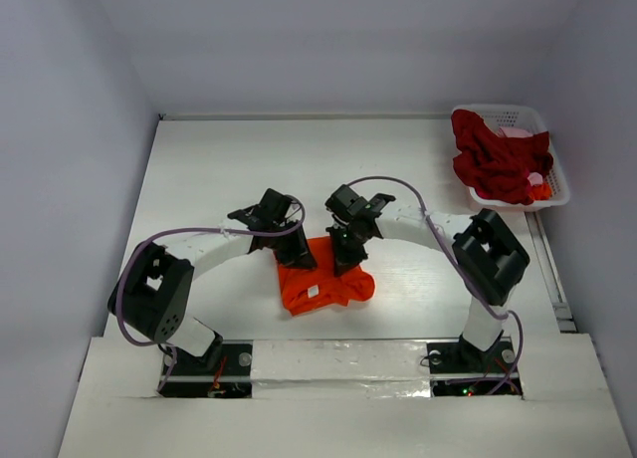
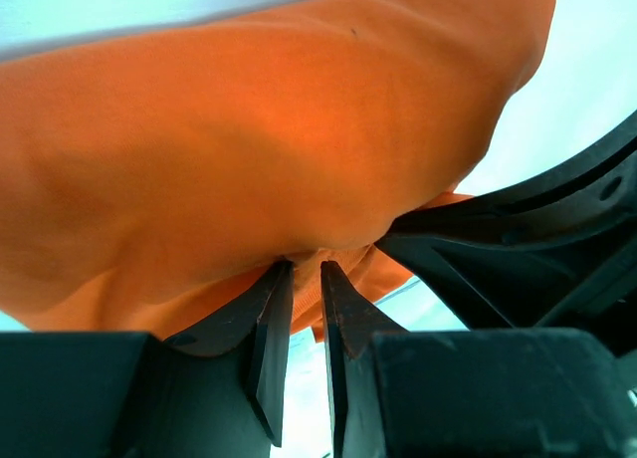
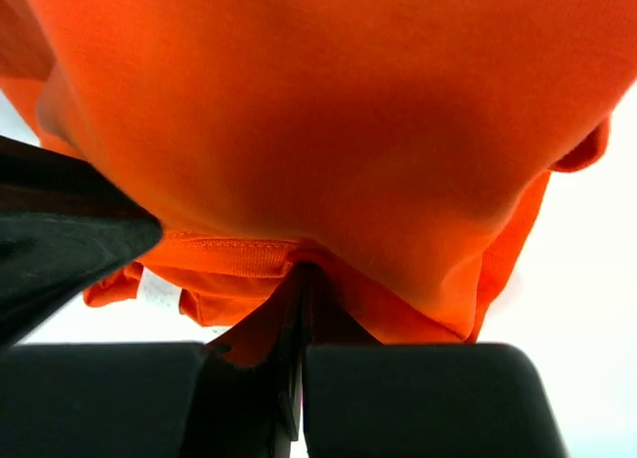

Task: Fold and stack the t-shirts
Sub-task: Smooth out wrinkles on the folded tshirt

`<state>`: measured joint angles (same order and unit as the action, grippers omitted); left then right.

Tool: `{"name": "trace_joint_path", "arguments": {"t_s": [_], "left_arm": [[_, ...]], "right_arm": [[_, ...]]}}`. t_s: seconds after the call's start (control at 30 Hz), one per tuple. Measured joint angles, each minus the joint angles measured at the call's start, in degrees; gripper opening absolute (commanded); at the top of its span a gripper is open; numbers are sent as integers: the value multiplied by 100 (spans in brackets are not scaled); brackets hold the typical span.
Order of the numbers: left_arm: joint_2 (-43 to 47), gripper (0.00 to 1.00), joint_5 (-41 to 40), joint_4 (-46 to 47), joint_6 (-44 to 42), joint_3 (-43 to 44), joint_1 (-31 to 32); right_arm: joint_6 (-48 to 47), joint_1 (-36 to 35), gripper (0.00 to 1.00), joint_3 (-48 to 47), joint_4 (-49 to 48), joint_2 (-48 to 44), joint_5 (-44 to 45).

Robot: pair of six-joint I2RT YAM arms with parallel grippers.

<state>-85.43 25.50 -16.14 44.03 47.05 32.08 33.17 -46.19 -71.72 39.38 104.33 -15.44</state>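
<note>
A bright orange-red t-shirt (image 1: 324, 287) lies bunched on the white table between the two arms, with a white label showing on it. My left gripper (image 1: 299, 257) comes down on its left part. In the left wrist view the t-shirt (image 2: 259, 139) fills the frame, and the left gripper (image 2: 306, 267) has its tips open at the cloth. My right gripper (image 1: 346, 259) is at the shirt's upper right. Its jaws (image 3: 304, 271) are shut on a hem of the orange cloth (image 3: 338, 110). A dark crimson t-shirt (image 1: 496, 161) sits heaped in the basket, with a bit of pink cloth (image 1: 518, 132) behind it.
The white lattice basket (image 1: 559, 174) stands at the back right corner of the table. The two grippers are close together over the shirt, and each shows as a black shape in the other's wrist view. White walls close in the table at left, back and right.
</note>
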Motion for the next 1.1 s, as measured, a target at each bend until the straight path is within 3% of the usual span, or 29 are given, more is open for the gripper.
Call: {"name": "trace_joint_path", "arguments": {"t_s": [0.6, 1.1], "left_arm": [[-26, 15, 4, 13, 2, 0, 50], [-164, 16, 79, -46, 46, 356, 50]], "right_arm": [[-142, 0, 0, -686, 24, 0, 76], [-31, 0, 0, 376, -575, 28, -101]]}}
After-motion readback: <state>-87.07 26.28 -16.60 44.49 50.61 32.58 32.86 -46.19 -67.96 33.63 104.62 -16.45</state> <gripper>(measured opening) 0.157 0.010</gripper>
